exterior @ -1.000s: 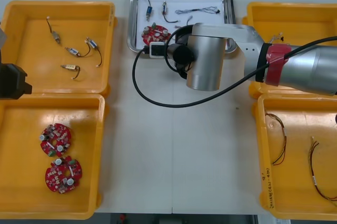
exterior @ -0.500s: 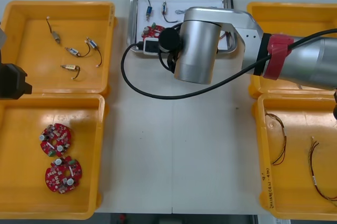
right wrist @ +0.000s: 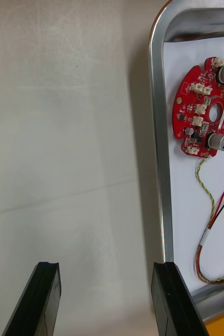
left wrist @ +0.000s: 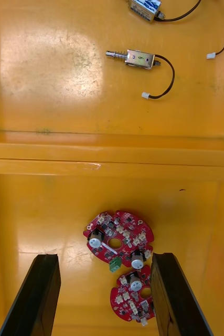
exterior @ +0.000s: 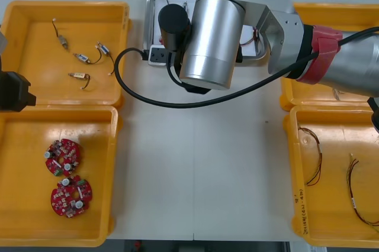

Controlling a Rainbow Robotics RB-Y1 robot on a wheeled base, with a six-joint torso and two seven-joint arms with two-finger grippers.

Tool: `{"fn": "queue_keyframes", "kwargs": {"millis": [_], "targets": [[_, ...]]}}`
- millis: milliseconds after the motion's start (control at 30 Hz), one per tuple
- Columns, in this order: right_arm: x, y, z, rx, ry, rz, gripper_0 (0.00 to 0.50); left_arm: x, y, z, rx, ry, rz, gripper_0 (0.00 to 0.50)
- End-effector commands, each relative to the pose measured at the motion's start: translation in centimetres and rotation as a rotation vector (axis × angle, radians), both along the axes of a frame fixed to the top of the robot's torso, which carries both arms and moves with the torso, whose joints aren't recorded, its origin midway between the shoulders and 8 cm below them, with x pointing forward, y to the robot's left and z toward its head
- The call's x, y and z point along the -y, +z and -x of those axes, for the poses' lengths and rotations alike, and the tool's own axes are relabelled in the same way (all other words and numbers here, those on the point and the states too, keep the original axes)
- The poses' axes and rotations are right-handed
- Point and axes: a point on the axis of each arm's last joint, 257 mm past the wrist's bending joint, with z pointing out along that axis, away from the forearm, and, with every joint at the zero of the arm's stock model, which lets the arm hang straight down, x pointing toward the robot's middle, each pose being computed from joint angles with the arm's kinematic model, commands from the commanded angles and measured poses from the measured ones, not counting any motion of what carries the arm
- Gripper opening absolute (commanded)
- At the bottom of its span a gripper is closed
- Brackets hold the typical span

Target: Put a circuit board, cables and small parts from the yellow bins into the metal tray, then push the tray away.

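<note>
The right arm (exterior: 331, 68) stretches across the table (right wrist: 64, 131), its silver wrist hiding most of the metal tray (exterior: 149, 15). The right gripper (right wrist: 106, 269) stands wide and empty at the tray's shiny rim. Inside (white) lie a round red circuit board (right wrist: 206, 107) and a red-and-yellow cable (right wrist: 210, 223). The left gripper (left wrist: 105, 262), also wide, hangs over a yellow bin (left wrist: 49, 210).
</note>
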Motion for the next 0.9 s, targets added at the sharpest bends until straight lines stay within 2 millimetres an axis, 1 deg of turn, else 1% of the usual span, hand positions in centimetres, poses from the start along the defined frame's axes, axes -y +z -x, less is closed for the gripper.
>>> {"fn": "queue_keyframes", "kwargs": {"millis": [33, 167, 300, 467, 667, 833, 900], "targets": [[-2.0, 3.5, 1.9, -0.002, 0.009, -0.075, 0.500, -0.7, 0.8, 0.4, 0.018, -0.063, -0.065, 0.500], [-1.5, 3.4, 3.6, -0.060, -0.018, -0.104, 0.500, -0.7, 0.8, 0.4, 0.018, -0.063, -0.065, 0.500], [-0.5, 3.7, 5.3, -0.121, -0.074, -0.136, 0.500, -0.7, 0.8, 0.4, 0.018, -0.063, -0.065, 0.500], [1.9, 3.8, 7.2, -0.177, -0.185, -0.162, 0.500, -0.7, 0.8, 0.4, 0.018, -0.063, -0.065, 0.500], [6.4, 4.1, 9.1, -0.238, -0.356, -0.231, 0.500, -0.7, 0.8, 0.4, 0.018, -0.063, -0.065, 0.500], [7.5, 5.1, 9.6, -0.250, -0.423, -0.358, 0.500, -0.7, 0.8, 0.4, 0.018, -0.063, -0.065, 0.500], [8.5, 5.7, 9.7, -0.254, -0.470, -0.425, 0.500, -0.7, 0.8, 0.4, 0.018, -0.063, -0.065, 0.500]]}}
